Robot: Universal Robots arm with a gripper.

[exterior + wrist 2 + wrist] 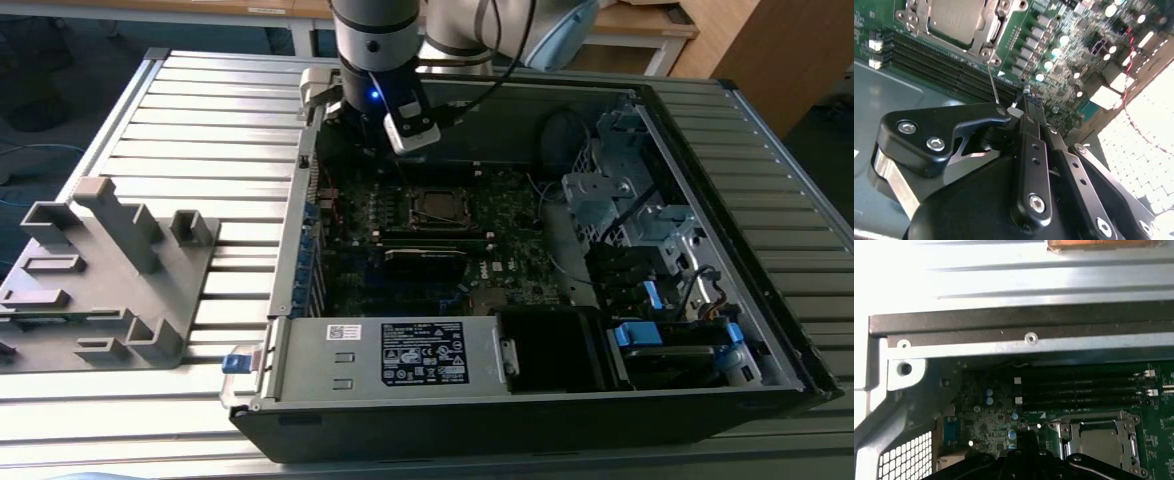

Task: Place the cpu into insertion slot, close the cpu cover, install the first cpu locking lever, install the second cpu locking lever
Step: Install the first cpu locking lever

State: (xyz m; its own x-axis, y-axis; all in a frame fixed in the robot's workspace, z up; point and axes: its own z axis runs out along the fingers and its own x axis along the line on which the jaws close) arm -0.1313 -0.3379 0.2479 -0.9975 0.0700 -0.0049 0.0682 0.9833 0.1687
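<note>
Hovering in the exterior view's upper middle, the gripper (1026, 96), jaws together, is near the chip (956, 20) under its cover (985, 44).

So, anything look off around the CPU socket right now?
One thing: a thin lever rod juts from the corner of the cpu cover towards the gripper instead of lying flat, so it looks unlatched. The cpu sits square under the lowered cover. Nothing else stands out.
</note>
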